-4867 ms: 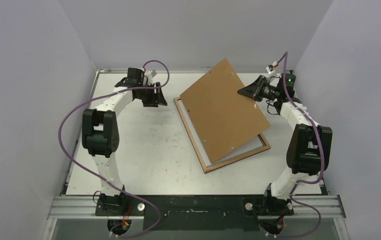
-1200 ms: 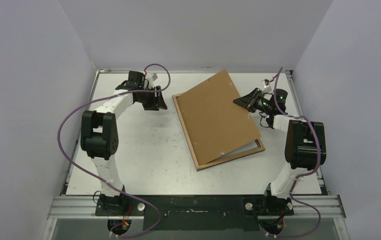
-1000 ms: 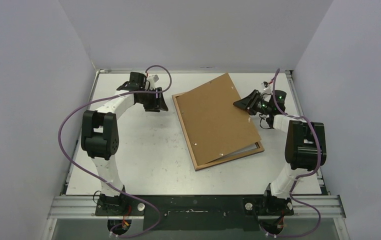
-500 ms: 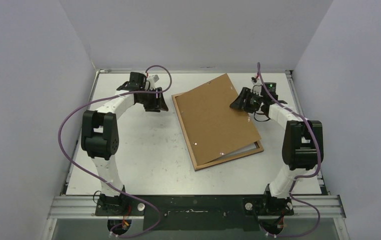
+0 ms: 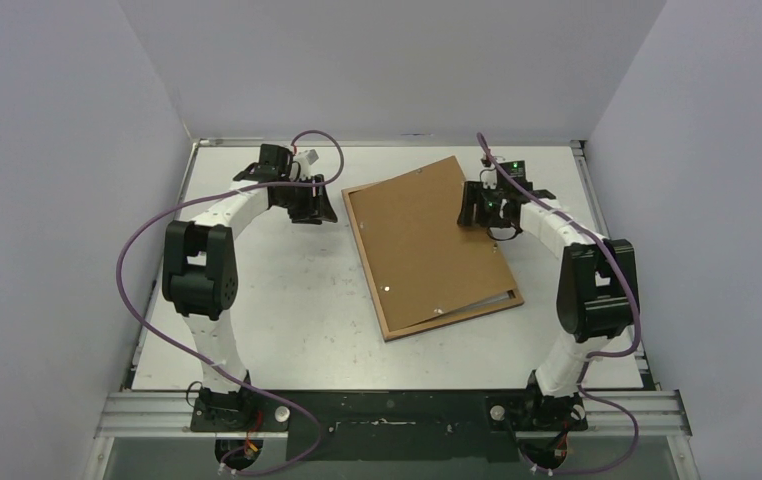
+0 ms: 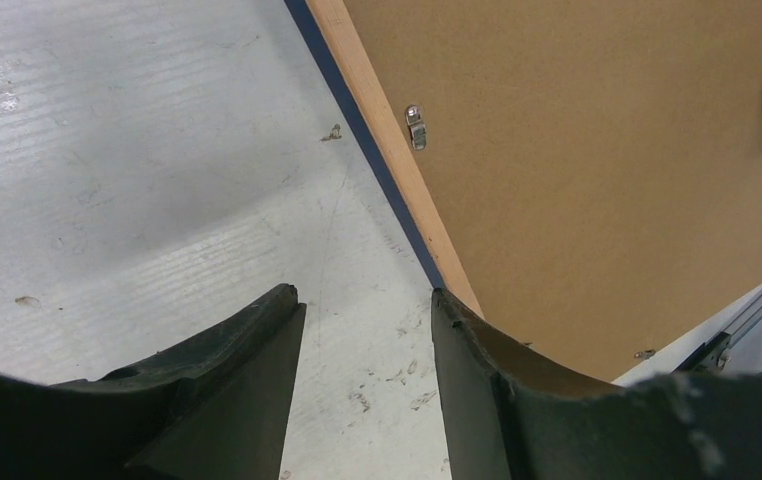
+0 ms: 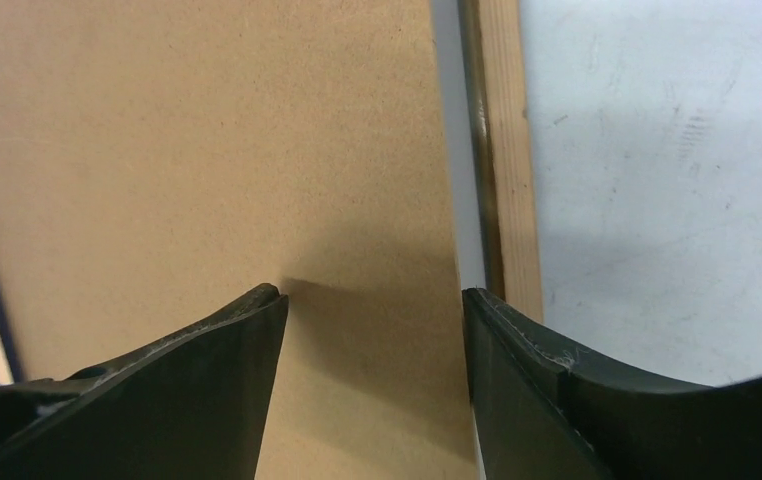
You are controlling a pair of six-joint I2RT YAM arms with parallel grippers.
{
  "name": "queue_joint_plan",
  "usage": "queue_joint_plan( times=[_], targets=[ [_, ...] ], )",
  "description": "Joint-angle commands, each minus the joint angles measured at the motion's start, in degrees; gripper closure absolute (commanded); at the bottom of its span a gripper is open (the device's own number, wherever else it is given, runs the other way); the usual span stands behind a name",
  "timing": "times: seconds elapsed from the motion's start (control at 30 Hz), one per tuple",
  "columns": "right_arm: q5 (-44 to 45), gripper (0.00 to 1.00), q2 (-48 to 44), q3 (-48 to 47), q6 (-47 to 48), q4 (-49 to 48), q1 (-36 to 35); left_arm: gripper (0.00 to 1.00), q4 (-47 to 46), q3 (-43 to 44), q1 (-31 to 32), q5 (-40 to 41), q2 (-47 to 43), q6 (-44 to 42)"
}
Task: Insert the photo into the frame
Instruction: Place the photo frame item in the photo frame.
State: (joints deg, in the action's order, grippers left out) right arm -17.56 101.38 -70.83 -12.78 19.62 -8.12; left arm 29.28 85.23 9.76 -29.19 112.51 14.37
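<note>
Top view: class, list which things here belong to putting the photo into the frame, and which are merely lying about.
Belonging: frame, back up; backing board lying on it; left fingers; right fingers. Photo not visible.
Lying about: table; purple cables.

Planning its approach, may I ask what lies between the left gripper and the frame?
Only bare table separates left gripper from frame, per the left wrist view.
</note>
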Motion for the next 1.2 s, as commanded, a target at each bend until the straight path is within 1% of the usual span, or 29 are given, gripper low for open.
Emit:
queue_joint_plan(
  times=[0.0,0.3,0.47,0.53,0.63,0.7,0.8,0.9,1.0,1.07,1.17],
  targets=[
    [5.97,0.36,-0.82,-2.78,2.14,1.57,-1.26,0.52,-2.38,0.79,0.17,-1.76,-3.11,-0.10],
    [8.24,0.33,-0.15,-3.89,3.06,2.13,-3.18,0.53,-2.23,0.51,0.08,-2.33,-3.37,-0.13],
    [11.08,0.32,-0.50,-5.08,3.99,3.64,-4.15,0.54,-2.03,0.86,0.08,-2.51,-3.28,0.02],
    [11.15,0.34,-0.93,-4.90,4.08,3.40,-4.27,0.54,-1.99,0.99,0.08,-2.54,-3.33,-0.07],
    [11.21,0.39,-1.73,-4.37,3.70,2.52,-4.35,0.54,-1.95,1.15,0.08,-2.41,-3.14,-0.13],
    [11.73,0.42,-2.24,-4.09,3.12,1.84,-4.29,0.54,-1.86,1.49,0.08,-2.17,-2.91,-0.42],
    [14.86,0.41,-2.65,-3.93,1.91,0.94,-3.86,0.54,-1.18,2.44,0.06,-2.18,-2.21,-1.10],
    [17.31,0.38,-2.13,-3.73,0.51,-1.09,-2.84,0.52,0.41,3.47,0.08,-2.25,-1.71,-2.22],
    [16.70,0.36,0.00,-4.28,-0.45,-3.12,-1.15,0.51,1.28,2.83,0.08,-2.32,-1.96,-2.97],
    [13.56,0.35,1.86,-4.57,-1.69,-4.42,0.26,0.50,0.92,1.61,0.06,-2.34,-2.62,-3.04],
    [11.30,0.34,4.33,-4.29,-2.66,-6.54,1.22,0.48,0.65,0.54,0.15,-3.23,-2.78,-2.63]
  ],
)
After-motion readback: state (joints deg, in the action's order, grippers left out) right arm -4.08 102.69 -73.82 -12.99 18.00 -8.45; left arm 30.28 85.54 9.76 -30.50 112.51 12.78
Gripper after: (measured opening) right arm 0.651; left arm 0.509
